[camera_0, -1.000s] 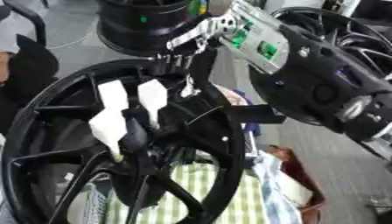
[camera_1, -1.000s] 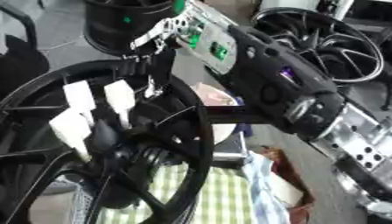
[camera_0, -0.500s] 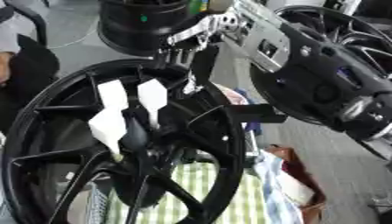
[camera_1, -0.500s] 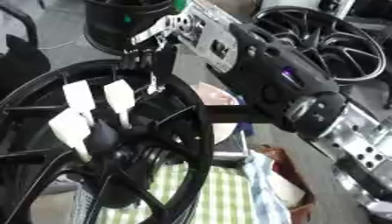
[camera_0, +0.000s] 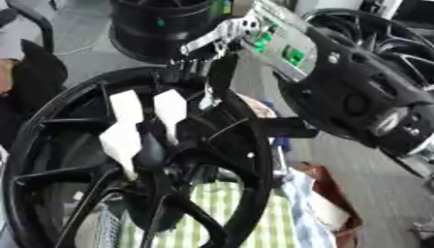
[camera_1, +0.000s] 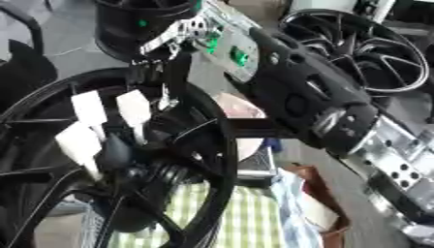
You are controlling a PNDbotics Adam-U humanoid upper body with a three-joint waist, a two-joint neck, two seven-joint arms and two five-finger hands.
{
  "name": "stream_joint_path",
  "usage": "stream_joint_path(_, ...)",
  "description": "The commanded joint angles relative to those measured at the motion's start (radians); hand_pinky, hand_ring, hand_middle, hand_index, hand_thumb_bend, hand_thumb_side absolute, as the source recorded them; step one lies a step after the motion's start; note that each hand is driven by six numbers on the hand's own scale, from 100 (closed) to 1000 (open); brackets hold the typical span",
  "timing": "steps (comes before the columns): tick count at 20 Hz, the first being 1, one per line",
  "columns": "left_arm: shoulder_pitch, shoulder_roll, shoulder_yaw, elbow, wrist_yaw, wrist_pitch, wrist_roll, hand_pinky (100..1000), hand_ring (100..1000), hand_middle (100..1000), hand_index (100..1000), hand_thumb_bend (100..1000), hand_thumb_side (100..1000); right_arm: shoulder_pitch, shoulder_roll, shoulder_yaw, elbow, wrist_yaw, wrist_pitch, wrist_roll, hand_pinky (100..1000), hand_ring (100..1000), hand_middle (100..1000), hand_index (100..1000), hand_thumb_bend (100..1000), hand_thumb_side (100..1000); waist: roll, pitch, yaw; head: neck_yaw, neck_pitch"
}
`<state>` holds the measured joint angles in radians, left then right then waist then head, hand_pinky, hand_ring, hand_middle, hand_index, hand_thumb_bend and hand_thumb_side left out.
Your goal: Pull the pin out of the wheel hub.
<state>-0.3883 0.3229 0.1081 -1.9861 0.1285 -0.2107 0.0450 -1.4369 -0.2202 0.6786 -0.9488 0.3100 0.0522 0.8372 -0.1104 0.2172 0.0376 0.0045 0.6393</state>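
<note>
A big black spoked wheel hub [camera_0: 246, 160] stands tilted and fills the lower left of both views. Two white tabs [camera_0: 169, 110] and a third white piece [camera_0: 120, 140] sit on its spokes near the centre. My right arm comes down from the upper right, and my right hand [camera_0: 216, 58] is at the hub's top rim, dark against the dark rim. A small pale piece [camera_0: 207, 100] shows just below the hand, inside the rim; I cannot make out whether it is the pin. My left hand shows in neither view.
A black wheel [camera_0: 161, 24] stands behind the hub at the top. Another spoked wheel [camera_1: 364, 48] lies at the upper right. A green checked cloth [camera_0: 212, 208] and a brown box [camera_0: 331, 203] lie beneath the hub.
My right hand has edged slightly left along the hub's top rim. The hub and its white tabs have stayed where they were.
</note>
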Motion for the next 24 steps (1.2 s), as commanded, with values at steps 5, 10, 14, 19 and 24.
stream_joint_path(5,-0.019,0.003,-0.004,-0.014,0.006,-0.002,-0.008,842,951,829,855,232,539,-0.027,0.005,-0.002,0.004,-0.018,0.014,-0.001,860,886,854,894,411,141,0.006,-0.016,0.005,-0.001,-0.016)
stream_joint_path(10,-0.024,0.0,-0.006,-0.014,0.009,-0.002,-0.011,842,951,828,855,231,540,-0.018,0.026,-0.007,0.039,-0.016,0.013,-0.007,856,884,849,890,396,137,0.006,-0.015,0.01,-0.001,-0.02)
stream_joint_path(14,-0.027,-0.002,-0.008,-0.014,0.011,-0.003,-0.014,842,952,826,855,231,540,-0.012,0.043,-0.016,0.07,-0.012,0.001,-0.013,854,882,844,887,389,137,0.007,-0.013,0.013,-0.001,-0.022)
stream_joint_path(19,-0.03,-0.003,-0.007,-0.014,0.013,-0.003,-0.014,842,952,825,855,231,539,-0.007,0.056,-0.026,0.095,-0.005,-0.013,-0.021,846,871,789,865,367,117,0.007,-0.011,0.016,-0.001,-0.022)
stream_joint_path(24,-0.032,-0.004,-0.007,-0.014,0.014,-0.001,-0.015,842,953,825,855,228,541,-0.003,0.07,-0.033,0.111,-0.01,-0.01,-0.049,831,847,723,809,287,103,0.008,-0.01,0.017,-0.001,-0.022)
